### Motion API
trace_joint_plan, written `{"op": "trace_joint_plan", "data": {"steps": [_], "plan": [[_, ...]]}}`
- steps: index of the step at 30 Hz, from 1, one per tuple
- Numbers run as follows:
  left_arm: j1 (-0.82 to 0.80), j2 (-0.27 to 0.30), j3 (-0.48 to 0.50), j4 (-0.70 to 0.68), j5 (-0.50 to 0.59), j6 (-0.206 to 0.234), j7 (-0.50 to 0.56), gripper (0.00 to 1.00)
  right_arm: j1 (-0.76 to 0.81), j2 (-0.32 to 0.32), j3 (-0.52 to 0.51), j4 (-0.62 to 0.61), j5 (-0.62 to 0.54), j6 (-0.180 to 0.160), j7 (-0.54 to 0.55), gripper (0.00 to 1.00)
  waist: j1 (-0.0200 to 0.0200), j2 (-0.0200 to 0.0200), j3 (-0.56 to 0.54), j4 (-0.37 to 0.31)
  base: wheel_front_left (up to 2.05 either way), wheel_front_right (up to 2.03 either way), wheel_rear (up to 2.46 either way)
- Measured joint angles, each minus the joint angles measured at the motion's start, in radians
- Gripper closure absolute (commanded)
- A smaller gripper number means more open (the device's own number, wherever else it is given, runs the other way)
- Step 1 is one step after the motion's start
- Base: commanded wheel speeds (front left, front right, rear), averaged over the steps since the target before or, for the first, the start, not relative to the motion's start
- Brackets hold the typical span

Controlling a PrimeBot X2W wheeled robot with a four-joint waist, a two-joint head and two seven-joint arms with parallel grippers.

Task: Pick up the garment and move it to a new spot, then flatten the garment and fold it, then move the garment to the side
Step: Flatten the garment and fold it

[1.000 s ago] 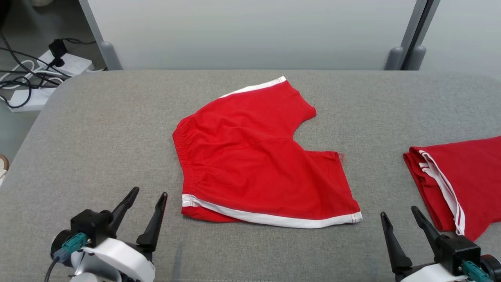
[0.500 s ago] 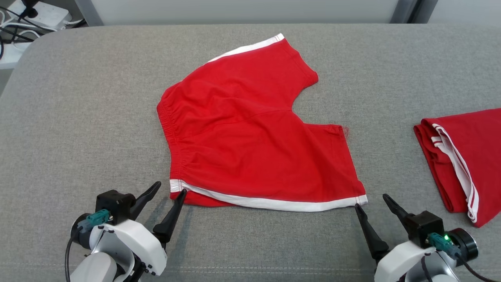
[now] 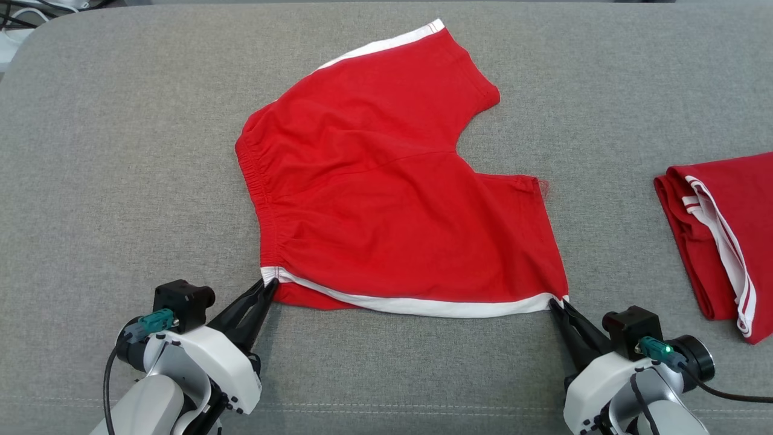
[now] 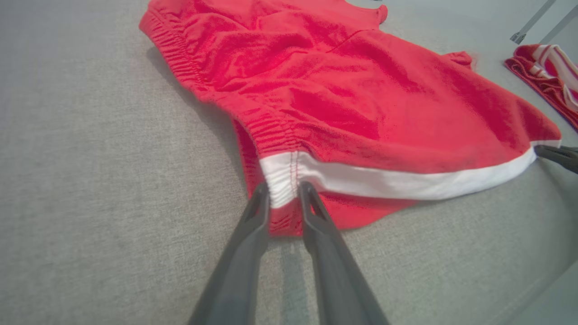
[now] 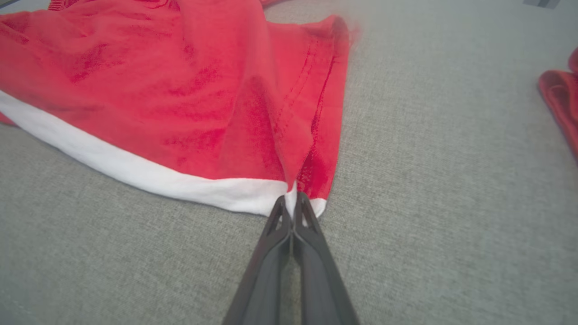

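The red shorts [image 3: 392, 199] are lying flat on the grey surface [image 3: 121, 181], the left gripper [image 3: 270, 285] pinching their near waistband corner, the right gripper [image 3: 557, 303] clamping their near hem corner. Folding is seemingly just starting; moving aside is pending.

A grey woven upholstered surface [image 3: 109, 181] spreads across the head view under even, soft light, and its far left corner [image 3: 36, 33] is rounded. Beyond that corner, dark cables [image 3: 13, 18] and a white block [image 3: 8, 48] lie on a pale floor. In the left wrist view, slanted grey posts [image 4: 530, 22] stand past the surface's far edge.
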Motion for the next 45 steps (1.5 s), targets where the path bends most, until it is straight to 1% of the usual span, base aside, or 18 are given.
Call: {"op": "trace_joint_plan", "data": {"steps": [4,7,10,12,15,19,21,24,27,28,29,31,33,34,36,39,41,45], "plan": [[0.002,0.016,-0.021,-0.021,-0.024,0.000,-0.023,1.00,0.009,0.000,-0.007,-0.004,0.018,0.000,-0.021,1.00,0.0000,0.0000,-0.002,0.000,0.00,0.00,0.00],[0.013,0.046,-0.023,-0.058,-0.040,0.000,-0.025,1.00,0.037,-0.001,-0.021,-0.028,0.020,0.000,-0.024,1.00,0.0000,0.0000,-0.008,-0.006,0.00,0.00,0.00],[0.074,0.077,-0.021,-0.123,-0.056,0.002,-0.009,1.00,0.089,0.000,-0.029,-0.075,0.029,0.000,-0.029,1.00,0.0000,0.0000,-0.018,-0.016,0.00,0.00,0.00],[0.135,0.096,-0.022,-0.178,-0.074,0.012,0.013,1.00,0.133,-0.001,-0.043,-0.117,0.032,0.000,-0.029,1.00,0.0000,0.0000,-0.022,-0.019,0.00,0.00,0.00],[0.221,0.132,-0.021,-0.281,-0.094,0.057,0.061,1.00,0.207,-0.002,-0.079,-0.197,0.035,0.000,-0.010,1.00,0.0000,0.0000,-0.024,-0.017,0.00,0.00,0.00],[0.315,0.187,-0.016,-0.432,-0.124,0.107,0.125,1.00,0.313,0.002,-0.106,-0.332,0.055,0.000,0.055,1.00,0.0000,0.0000,-0.020,-0.015,0.00,0.00,0.00],[0.354,0.212,-0.011,-0.510,-0.147,0.131,0.159,1.00,0.364,0.000,-0.114,-0.408,0.071,0.000,0.111,1.00,0.0000,0.0000,-0.017,-0.015,0.00,0.00,0.00],[0.397,0.251,0.007,-0.628,-0.179,0.152,0.198,1.00,0.421,-0.007,-0.137,-0.531,0.107,0.000,0.195,1.00,0.0000,0.0000,-0.004,-0.015,0.00,0.00,0.00],[0.390,0.287,0.049,-0.709,-0.205,0.161,0.215,1.00,0.390,-0.028,-0.187,-0.630,0.132,0.000,0.264,1.00,0.0000,0.0000,0.009,-0.011,0.00,0.00,0.00],[0.363,0.292,0.067,-0.732,-0.217,0.160,0.232,1.00,0.308,-0.057,-0.195,-0.658,0.132,0.000,0.300,1.00,0.0000,0.0000,0.017,-0.006,0.00,0.00,0.00],[0.343,0.291,0.074,-0.738,-0.221,0.159,0.235,1.00,0.246,-0.062,-0.194,-0.660,0.138,0.000,0.324,1.00,0.0000,0.0000,0.021,-0.003,0.00,0.00,0.00],[0.287,0.281,0.091,-0.735,-0.246,0.140,0.235,1.00,0.109,-0.098,-0.166,-0.644,0.135,0.000,0.356,1.00,0.0000,0.0000,0.033,0.005,0.00,0.00,0.00],[0.224,0.274,0.103,-0.707,-0.264,0.120,0.235,1.00,-0.046,-0.127,-0.121,-0.578,0.153,0.000,0.381,1.00,0.0000,0.0000,0.044,0.017,0.00,0.00,0.00],[0.192,0.259,0.106,-0.687,-0.278,0.105,0.233,1.00,-0.117,-0.141,-0.101,-0.531,0.156,0.000,0.393,1.00,0.0000,0.0000,0.049,0.026,0.00,0.00,0.00],[0.137,0.222,0.104,-0.642,-0.307,0.070,0.232,1.00,-0.246,-0.149,-0.079,-0.427,0.175,0.000,0.402,1.00,0.0000,0.0000,0.059,0.044,0.00,0.00,0.00],[0.050,0.169,0.081,-0.553,-0.338,0.037,0.232,1.00,-0.421,-0.161,-0.034,-0.252,0.198,0.000,0.401,1.00,0.0000,0.0000,0.075,0.080,0.00,0.00,0.00],[-0.013,0.128,0.056,-0.490,-0.347,0.019,0.232,1.00,-0.522,-0.175,0.001,-0.142,0.201,0.000,0.393,1.00,0.0000,0.0000,0.086,0.108,0.00,0.00,0.00],[-0.138,0.043,-0.003,-0.365,-0.366,0.001,0.221,1.00,-0.690,-0.197,0.072,0.050,0.207,0.000,0.365,1.00,0.0000,0.0000,0.114,0.171,0.00,0.00,0.00]]}}
